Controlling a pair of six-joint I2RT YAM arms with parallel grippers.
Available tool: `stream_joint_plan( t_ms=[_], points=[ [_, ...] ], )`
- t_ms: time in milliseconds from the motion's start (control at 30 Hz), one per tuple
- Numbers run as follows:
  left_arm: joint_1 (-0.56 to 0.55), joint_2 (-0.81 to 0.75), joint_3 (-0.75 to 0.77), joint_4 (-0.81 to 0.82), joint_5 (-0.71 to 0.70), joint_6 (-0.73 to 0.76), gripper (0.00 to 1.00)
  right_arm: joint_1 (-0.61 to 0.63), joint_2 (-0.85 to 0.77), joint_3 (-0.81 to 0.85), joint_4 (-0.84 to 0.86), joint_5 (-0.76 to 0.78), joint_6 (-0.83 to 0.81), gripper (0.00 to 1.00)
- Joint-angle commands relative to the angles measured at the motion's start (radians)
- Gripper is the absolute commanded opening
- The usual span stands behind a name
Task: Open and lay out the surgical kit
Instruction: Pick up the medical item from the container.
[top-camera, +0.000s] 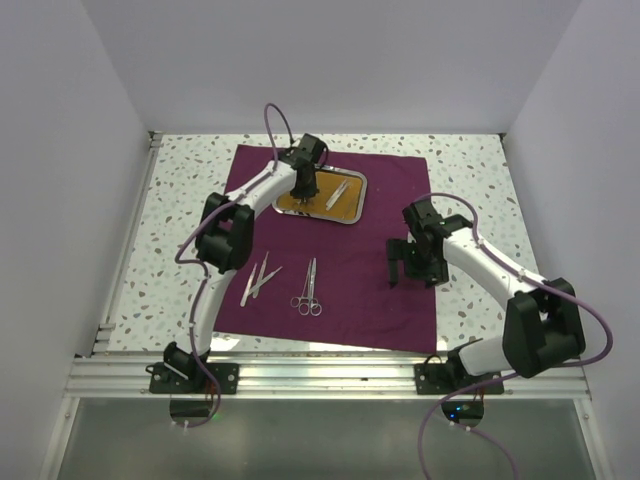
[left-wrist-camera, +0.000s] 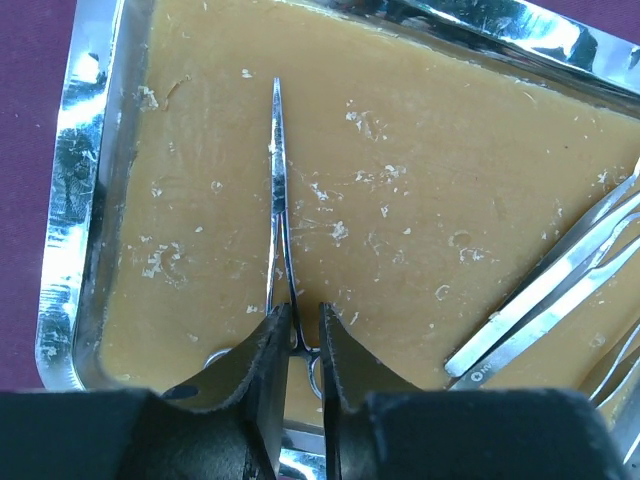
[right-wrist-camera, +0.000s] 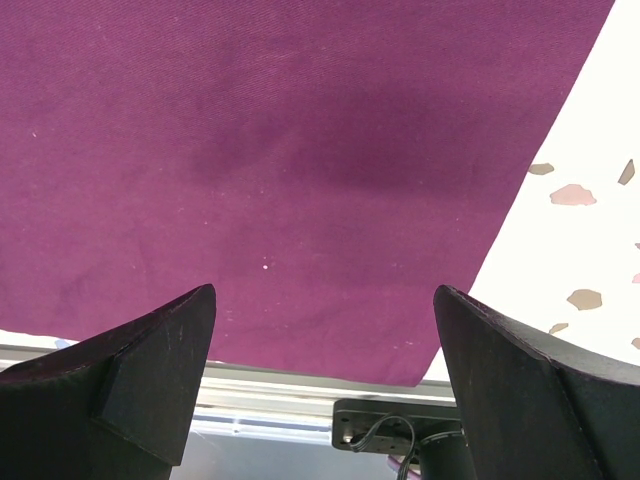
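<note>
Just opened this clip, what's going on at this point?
The cloth wrap is spread flat with the steel tray on it. The left gripper is down in the tray, fingers narrowly straddling slim ring-handled forceps; whether they pinch it yet is unclear. Other tweezers lie in the tray. Laid-out tweezers and scissors rest on the cloth. The right gripper hovers open over the cloth, holding nothing.
</note>
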Motion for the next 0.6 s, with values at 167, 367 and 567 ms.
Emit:
stream_joint_plan(
  t_ms=[167, 367, 567],
  points=[
    [0.021, 0.118, -0.040, -0.161, -0.050, -0.062, 0.22, -0.005, 0.009, 0.044, 0.002, 0.017, -0.038, 0.95],
    [0.021, 0.143, -0.068, -0.178, -0.056, -0.053, 0.00, -0.005, 0.013, 0.050, -0.002, 0.026, -0.047, 0.95],
    [0.020, 0.092, -0.057, -0.141, -0.036, -0.001, 0.00, -0.004, 0.006, 0.047, 0.007, 0.029, -0.043, 0.95]
  ],
)
